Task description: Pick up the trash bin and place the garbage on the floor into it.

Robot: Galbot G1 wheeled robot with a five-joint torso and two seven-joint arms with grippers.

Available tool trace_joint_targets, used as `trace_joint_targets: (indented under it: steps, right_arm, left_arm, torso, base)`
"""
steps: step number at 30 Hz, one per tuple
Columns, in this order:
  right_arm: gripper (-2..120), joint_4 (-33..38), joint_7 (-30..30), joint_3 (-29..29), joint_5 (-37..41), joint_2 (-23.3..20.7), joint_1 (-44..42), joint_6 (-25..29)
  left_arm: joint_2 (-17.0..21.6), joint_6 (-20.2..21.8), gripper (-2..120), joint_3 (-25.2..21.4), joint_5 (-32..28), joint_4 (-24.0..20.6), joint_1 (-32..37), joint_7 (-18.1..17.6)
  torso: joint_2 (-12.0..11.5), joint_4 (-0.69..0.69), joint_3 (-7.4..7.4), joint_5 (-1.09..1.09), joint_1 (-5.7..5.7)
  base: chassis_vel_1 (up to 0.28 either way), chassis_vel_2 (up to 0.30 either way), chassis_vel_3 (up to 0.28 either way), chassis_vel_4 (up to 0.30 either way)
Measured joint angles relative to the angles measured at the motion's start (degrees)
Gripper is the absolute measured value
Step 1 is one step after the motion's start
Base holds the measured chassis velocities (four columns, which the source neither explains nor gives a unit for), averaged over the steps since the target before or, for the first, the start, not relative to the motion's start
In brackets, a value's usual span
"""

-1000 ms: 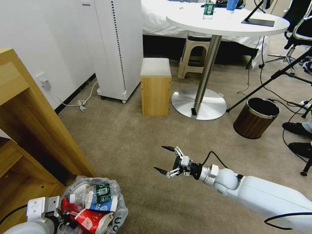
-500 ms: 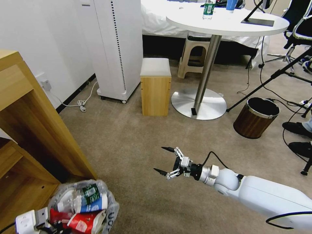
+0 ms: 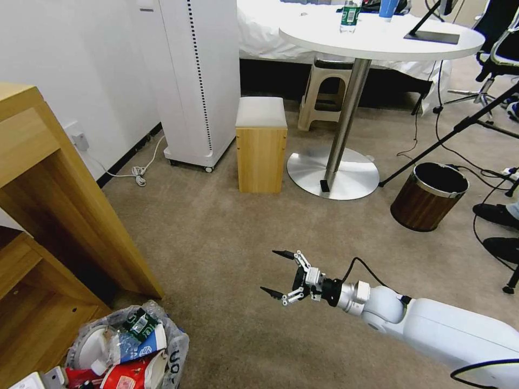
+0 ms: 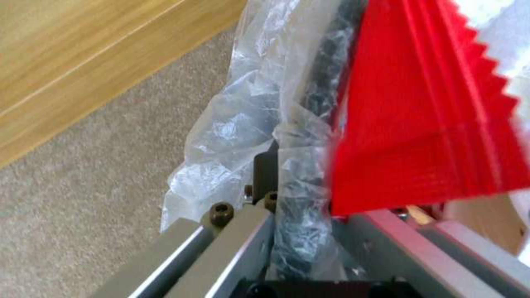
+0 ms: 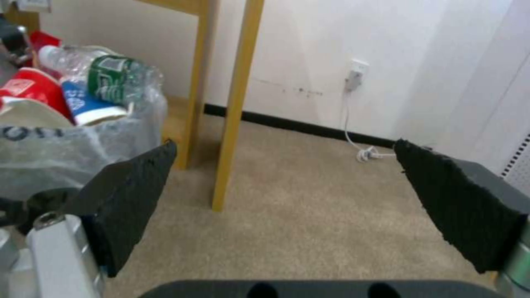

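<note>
Bin [image 3: 175,354]: small, round, lined with a crinkly translucent bag printed with black letters. Sits at 7 o'clock in the head view, just beside the foot of a wooden shelf [image 3: 65,216]. The left wrist view shows its dark rim wrapped in plastic film [image 4: 243,124].

Garbage, inside the bin: clear crushed bottle [image 3: 138,324] with a green label, blue-white carton [image 3: 143,346], red-white paper bowl [image 3: 127,375], white disc-shaped piece [image 3: 92,346]. A red ribbed sheet with a zigzag edge [image 4: 425,116] lies against the rim in the left wrist view.

Left gripper [image 4: 301,215]: grey metal fingers clamped on the bin rim, one on each side of it, bag film pinched between. In the head view, at the 7 o'clock corner.

Right gripper [image 3: 281,274]: at 5 o'clock in the head view, on a white arm reaching toward 9 o'clock, above bare carpet. Jaws spread wide, holding nothing. Fingers [image 5: 130,194] are black, wedge-shaped, with rough pads.

Floor [image 3: 216,227]: beige-tan short-pile carpet.

Other items, head view:
- Wood-grain bin [image 3: 427,197], silver rim, at 3 o'clock.
- Round white table [image 3: 378,38] on a steel column with a disc base, at 1 o'clock.
- Box stool [image 3: 261,146], wooden sides, pale cushioned top, at 12 o'clock.
- Tall white cabinet [image 3: 200,81] on castors, at 11 o'clock.
- White cord [image 3: 138,173] coiled by the wall.
</note>
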Motion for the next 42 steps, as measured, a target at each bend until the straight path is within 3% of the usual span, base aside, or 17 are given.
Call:
trace_joint_targets:
  steps: [7,19,23,26,28,30,35,42]
  right_arm:
    - [100,0.03,-0.05,1.15,-1.13,-1.18,-1.40,0.82]
    - [100,0.37,-0.04,2.25,-2.14,-1.89,-2.78,1.50]
    - [100,0.56,-0.05,2.84,-2.41,-2.47,-3.23,1.72]
    - [100,0.66,-0.14,3.42,-2.73,-2.97,-3.78,1.96]
    - [100,0.68,-0.15,3.64,-2.81,-3.05,-4.02,1.99]
    - [100,0.84,-0.16,4.13,-3.15,-3.14,-4.83,2.02]
    - [100,0.86,-0.16,4.94,-3.55,-3.25,-5.89,2.04]
    - [100,0.70,-1.12,6.64,-3.70,-4.32,-7.39,3.03]
  left_arm:
    - [-3.56,0.04,0,1.11,3.27,1.41,0.13,0.35]
    - [-2.83,1.59,3,0.30,5.39,1.38,2.02,0.55]
    - [-2.54,2.05,17,-0.12,5.37,1.09,2.83,0.13]
    - [-2.04,2.27,32,-0.85,5.69,0.02,3.64,0.03]
    - [-2.01,2.33,35,-0.98,5.56,-0.48,3.81,-0.11]
    - [-2.09,2.23,46,-1.18,5.52,-1.38,4.10,-0.17]
    - [-2.47,2.08,61,-1.37,6.25,-1.72,4.72,-0.18]
    - [-3.38,1.97,89,-2.34,8.92,-2.72,6.70,-0.28]
  torso:
    - [0.01,0.03,0.00,0.04,0.00]
    - [-0.02,-0.03,0.02,-0.14,0.00]
    - [-0.05,-0.01,0.03,-0.19,0.02]
    - [-0.05,-0.01,0.03,-0.08,0.02]
    - [-0.05,0.00,0.03,-0.09,0.02]
    - [-0.05,0.00,0.02,-0.07,0.02]
    - [-0.04,0.01,0.02,-0.04,0.02]
    - [-0.02,0.01,0.01,-0.03,0.01]
  base:
    - [0.000,0.000,0.000,0.000]
    - [0.000,0.000,0.000,0.000]
    - [0.000,0.000,0.000,0.000]
    - [0.000,0.000,0.000,0.000]
    - [0.000,0.000,0.000,0.000]
    - [0.000,0.000,0.000,0.000]
    - [0.000,0.000,0.000,0.000]
    - [0.000,0.000,0.000,0.000]
